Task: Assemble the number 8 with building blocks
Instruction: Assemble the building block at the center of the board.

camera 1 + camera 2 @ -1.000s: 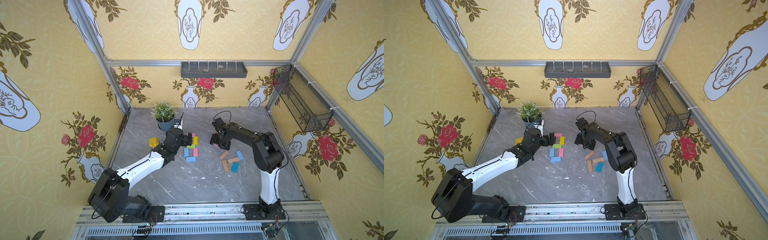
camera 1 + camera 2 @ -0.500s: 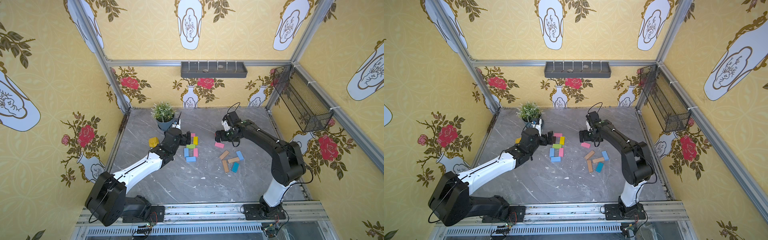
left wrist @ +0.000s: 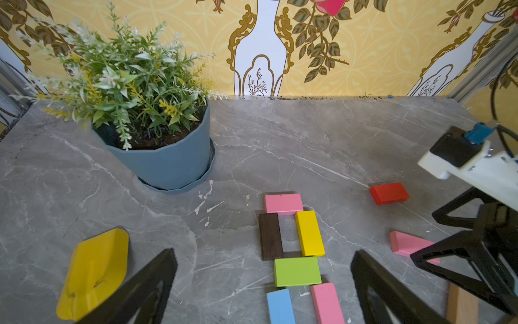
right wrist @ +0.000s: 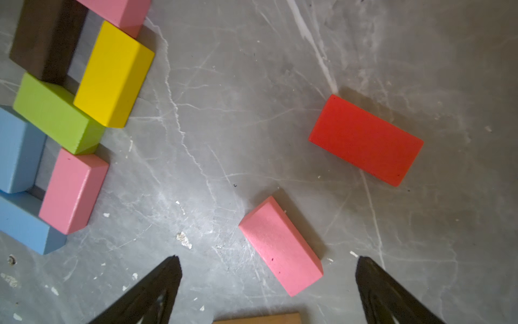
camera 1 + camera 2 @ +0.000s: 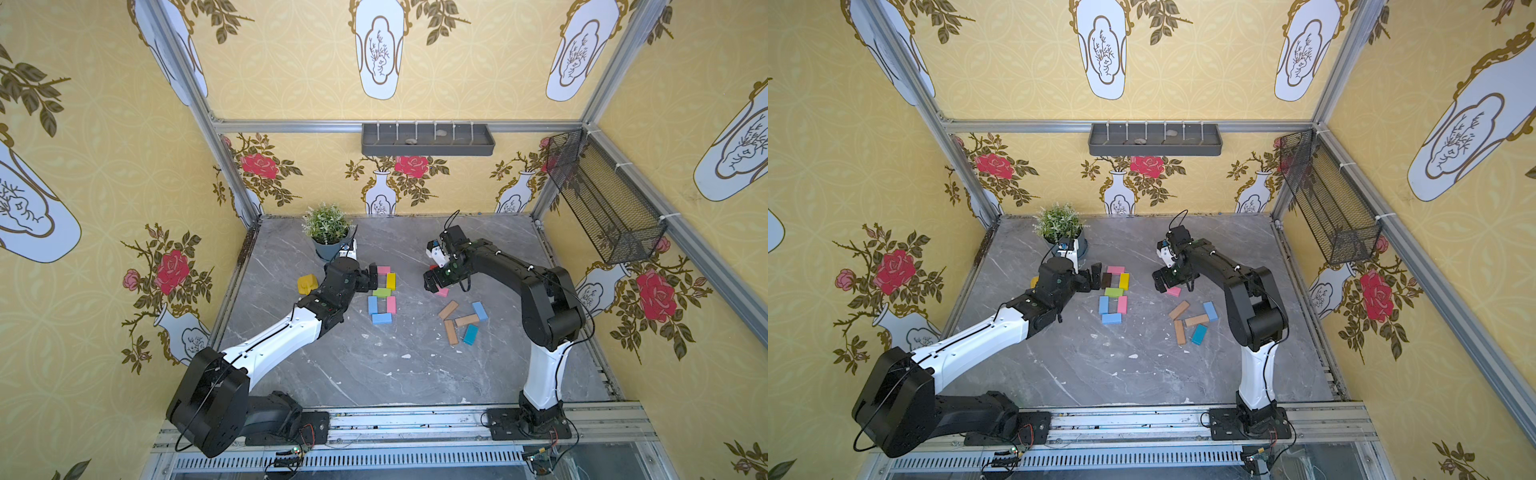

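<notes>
Right wrist view: eight [image 4: 56,112] looks complete; right hand [image 4: 267,259] open, empty, over spare pink block [image 4: 280,246]; left hand [image 3: 263,252] open; next, retreat without nudging.

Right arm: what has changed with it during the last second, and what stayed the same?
The right end effector pulled away from the loose pink rectangular wooden block, then came back above it, jaws wide open; the block lies free on the grey marble table. The left end effector, open, drew back a little to the left; the figure of coloured wooden blocks stayed in place.
</notes>
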Robot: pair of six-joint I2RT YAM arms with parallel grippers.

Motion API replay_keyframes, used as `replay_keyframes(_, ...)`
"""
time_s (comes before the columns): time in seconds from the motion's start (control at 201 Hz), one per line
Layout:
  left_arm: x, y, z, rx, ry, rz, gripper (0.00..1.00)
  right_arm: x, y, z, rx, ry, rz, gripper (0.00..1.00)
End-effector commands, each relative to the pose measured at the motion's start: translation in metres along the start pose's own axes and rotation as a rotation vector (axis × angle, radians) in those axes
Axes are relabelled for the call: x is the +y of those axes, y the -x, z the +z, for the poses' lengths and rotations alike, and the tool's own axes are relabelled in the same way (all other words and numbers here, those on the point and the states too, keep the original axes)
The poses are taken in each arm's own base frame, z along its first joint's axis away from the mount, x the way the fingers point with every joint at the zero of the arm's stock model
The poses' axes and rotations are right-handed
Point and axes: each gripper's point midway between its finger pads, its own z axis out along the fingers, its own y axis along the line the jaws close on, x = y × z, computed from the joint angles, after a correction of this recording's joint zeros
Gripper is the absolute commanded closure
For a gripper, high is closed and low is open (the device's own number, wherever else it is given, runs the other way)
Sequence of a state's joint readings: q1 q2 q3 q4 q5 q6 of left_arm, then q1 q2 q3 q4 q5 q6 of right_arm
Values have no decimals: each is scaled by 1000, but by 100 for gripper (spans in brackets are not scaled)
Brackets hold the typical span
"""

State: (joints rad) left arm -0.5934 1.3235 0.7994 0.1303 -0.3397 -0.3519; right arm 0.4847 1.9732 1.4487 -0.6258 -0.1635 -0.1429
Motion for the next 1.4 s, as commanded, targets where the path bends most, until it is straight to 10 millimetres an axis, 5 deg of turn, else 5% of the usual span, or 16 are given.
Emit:
replay_keyframes(0.0, 1, 0, 0, -7, 0, -9, 0, -7, -1, 6, 19, -37, -31, 2)
replay_keyframes(0.503, 0, -1, 2, -2, -4, -10, 0, -14, -14, 29, 87, -74, -28, 22)
replay_keyframes(0.811, 0, -1, 2, -1, -4, -12, 0, -15, -17, 32, 104, -109, 27, 46)
replay_keyframes(1.07, 0, -1, 3, 0, -4, -10, 0, -10, -27, 31, 131, -161, 275, 76)
replay_keyframes(1.394, -1, -2, 6, 6, -7, -10, 0, 20, -26, 45, 175, -159, 445, 80)
